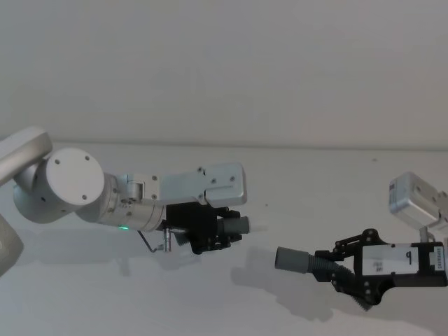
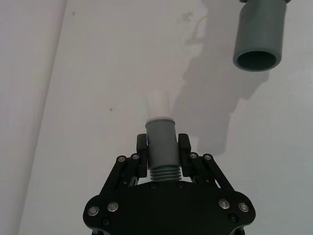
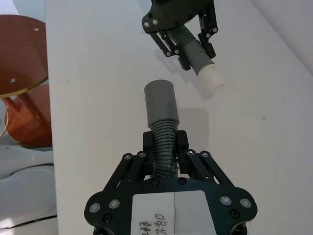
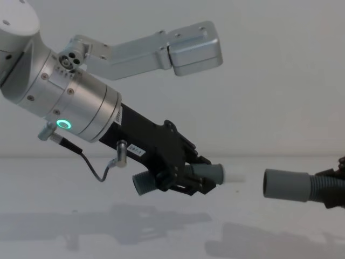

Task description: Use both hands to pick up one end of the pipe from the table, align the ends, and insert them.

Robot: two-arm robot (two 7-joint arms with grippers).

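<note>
- Head view: left hand [image 1: 222, 234] pinching the tipped pipe piece [image 1: 238, 225] above the white worktop [image 1: 294, 182]; right hand [image 1: 344, 269] pinching the socket pipe piece [image 1: 297, 260], lower and nearer the robot. Ends facing each other, well apart, axes offset. Step in hand judged as alignment: level both pieces first, bring axes collinear, only then close the gap.
- Left wrist view: fingers [image 2: 183, 146] clamped either side of the smooth grey collar, ribbed thread just behind them. Pale narrow tip [image 2: 159, 105] projecting forward, matte, slightly tapered. Open socket mouth [image 2: 257, 59] off to one side, round and hollow; lateral correction needed before pushing.
- Right wrist view: corrugated flexible hose section [image 3: 164, 144] held between the fingers [image 3: 182, 142], smooth plain socket ahead. Likely to bend under side load, so a straight, slow push advised. Brown round stool [image 3: 22, 54] beside the worktop.
- Chest view: tip [image 4: 235, 177] and socket [image 4: 284, 185] at close to the same height, clear gap between; left piece tilted slightly downward. Green ring [image 4: 64, 124] lit on the silver wrist.
</note>
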